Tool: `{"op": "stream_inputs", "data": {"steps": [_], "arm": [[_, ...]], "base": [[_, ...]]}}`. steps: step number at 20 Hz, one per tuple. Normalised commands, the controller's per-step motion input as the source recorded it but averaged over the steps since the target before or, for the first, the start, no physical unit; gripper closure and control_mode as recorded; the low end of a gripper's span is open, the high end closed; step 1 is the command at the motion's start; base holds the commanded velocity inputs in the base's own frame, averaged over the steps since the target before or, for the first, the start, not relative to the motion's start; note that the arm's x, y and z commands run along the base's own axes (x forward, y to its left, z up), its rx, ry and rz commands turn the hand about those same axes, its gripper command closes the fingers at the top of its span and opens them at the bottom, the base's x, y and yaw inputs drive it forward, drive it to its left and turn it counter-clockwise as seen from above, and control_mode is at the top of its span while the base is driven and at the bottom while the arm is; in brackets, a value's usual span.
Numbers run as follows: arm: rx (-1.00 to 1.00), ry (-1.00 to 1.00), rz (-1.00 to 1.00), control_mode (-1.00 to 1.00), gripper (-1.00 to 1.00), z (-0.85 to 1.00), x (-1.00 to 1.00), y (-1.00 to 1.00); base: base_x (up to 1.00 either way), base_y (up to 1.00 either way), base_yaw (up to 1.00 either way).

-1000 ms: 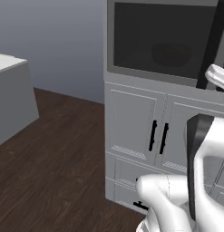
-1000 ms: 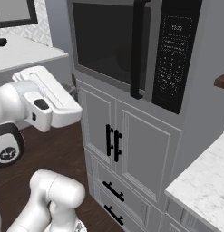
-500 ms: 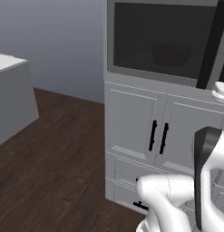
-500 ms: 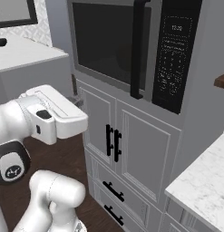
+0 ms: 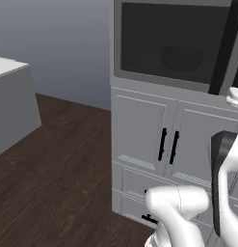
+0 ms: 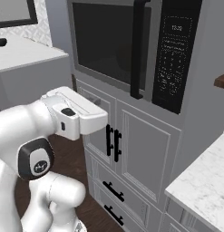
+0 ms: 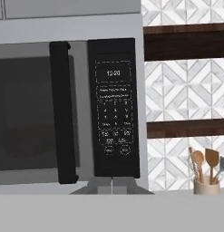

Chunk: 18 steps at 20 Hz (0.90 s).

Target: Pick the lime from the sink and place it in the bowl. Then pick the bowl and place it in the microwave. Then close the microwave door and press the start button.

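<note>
The microwave [image 6: 131,50] is built in above pale cabinets. Its door [image 5: 168,41], grey-framed with a dark window and a black vertical handle [image 7: 62,111], stands closed. Through the window I make out a faint rounded shape [image 5: 182,57], the bowl. The black control strip [image 7: 114,106] faces the hand view straight on, clock at the top and two round buttons low down. My gripper [image 7: 112,183] is shut and empty, pointing at the strip's lower edge from a distance. The white hand [image 6: 79,113] hovers in front of the left cabinet door. The lime and the sink are out of view.
Pale cabinet doors with black handles [image 6: 114,142] and drawers sit under the microwave. A marble counter [image 6: 204,186] lies to the right, with dark wooden shelves [image 7: 186,43] and a crock of wooden utensils [image 7: 206,183]. Another grey counter [image 5: 9,101] stands far left over dark wood floor.
The arm has swung its hand rightward, closer to the microwave and cabinets. The jaws stay shut and the door stays closed.
</note>
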Motion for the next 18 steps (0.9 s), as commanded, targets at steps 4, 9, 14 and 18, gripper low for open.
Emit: {"op": "stream_inputs", "data": {"steps": [4,9,14,18], "arm": [[0.00,-0.15,0.00,-1.00,1.00,-0.16,0.43,-0.21],[0.00,-0.10,0.00,-1.00,1.00,-0.20,0.40,-0.31],[0.00,0.00,0.00,-1.00,1.00,-0.03,0.41,-0.25],[0.00,0.00,0.00,-1.00,1.00,0.00,0.16,-0.29]], "base": [[0.00,0.00,0.00],[0.00,0.00,0.00],[0.00,0.00,0.00],[0.00,0.00,0.00]]}}
